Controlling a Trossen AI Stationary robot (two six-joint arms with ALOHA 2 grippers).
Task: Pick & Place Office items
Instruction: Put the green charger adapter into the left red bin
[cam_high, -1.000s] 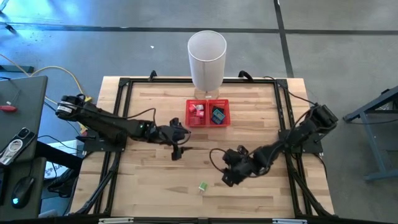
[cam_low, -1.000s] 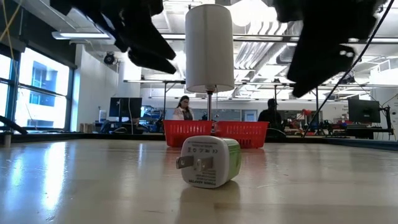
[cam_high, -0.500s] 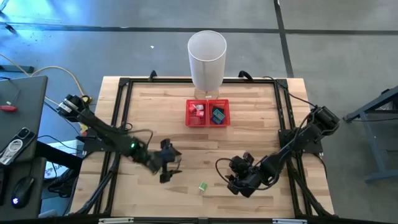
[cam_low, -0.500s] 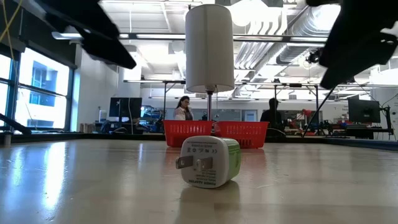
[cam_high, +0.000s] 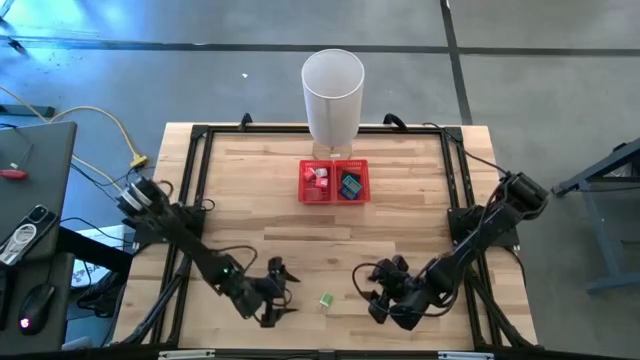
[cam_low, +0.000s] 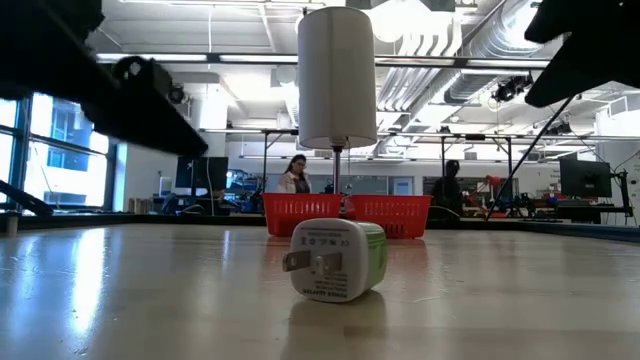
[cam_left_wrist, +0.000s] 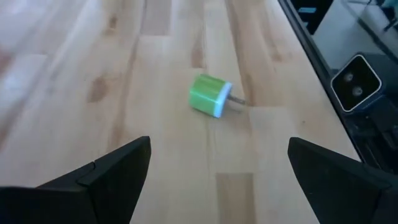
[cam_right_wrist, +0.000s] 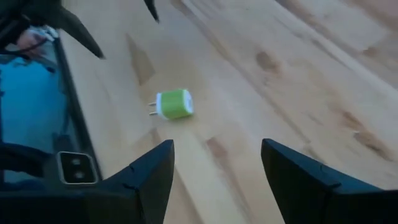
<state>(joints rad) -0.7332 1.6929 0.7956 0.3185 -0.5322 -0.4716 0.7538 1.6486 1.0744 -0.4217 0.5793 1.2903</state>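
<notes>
- Our left gripper (cam_high: 278, 293) hangs low over the near part of the table, its fingers (cam_left_wrist: 106, 177) spread about as wide as they go and holding nothing.
- Straight ahead of it, between the lines of the two fingers, lies the green-white plug (cam_left_wrist: 209, 96), the one office item we see out on the bare wood, near the front edge of the table (cam_high: 400, 200).
- From above, the plug (cam_high: 326, 299) sits just beside our left gripper on its right, with our right gripper (cam_high: 382, 297) a little farther off on the other side; we judge the left to be the nearer one.
- Our right gripper stands partly open, fingers (cam_right_wrist: 140, 180) empty, also facing the plug (cam_right_wrist: 174, 104).
- The plug lies on its side, and its long axis, from green body to white face and prongs, runs slantwise across our left gripper's line of approach, prongs pointing towards the front edge of the table.
- The other items rest in the red tray (cam_high: 334, 181), well apart towards the far side, in front of the white bin (cam_high: 332, 95).
</notes>
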